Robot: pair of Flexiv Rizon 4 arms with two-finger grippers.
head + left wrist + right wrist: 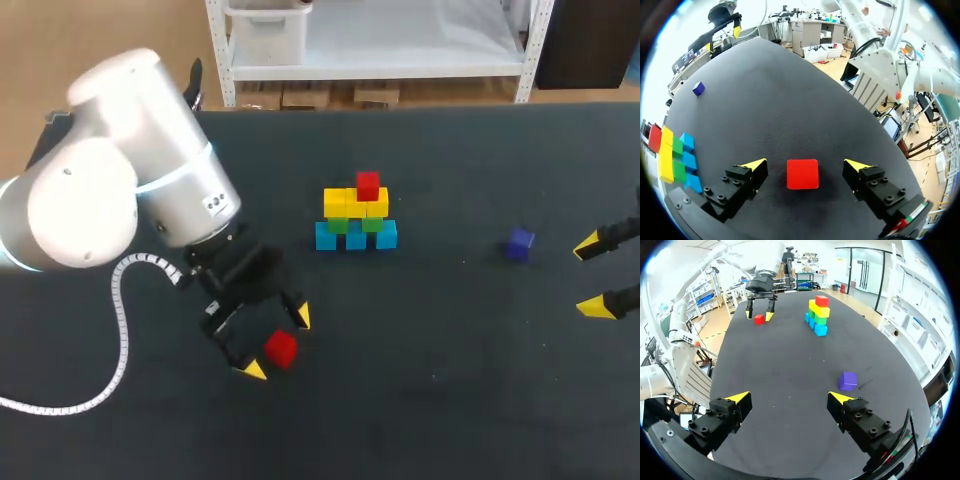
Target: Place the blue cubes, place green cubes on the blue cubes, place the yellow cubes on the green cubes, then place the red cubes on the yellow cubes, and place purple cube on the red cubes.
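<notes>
Bare table lies open between the stack at middle far, the loose red cube between the spread fingers of the left gripper near left, and the purple cube at right, each well apart.

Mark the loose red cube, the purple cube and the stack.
loose red cube [802, 174], left wrist view, top face
purple cube [848, 380], right wrist view, its middle
stack [345, 203], head view, yellow layer

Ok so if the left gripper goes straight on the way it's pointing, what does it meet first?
Probably the red cube, centred between the open fingers of the left gripper; the tips look set to pass either side and reach the table. Their height above it is unclear.
</notes>
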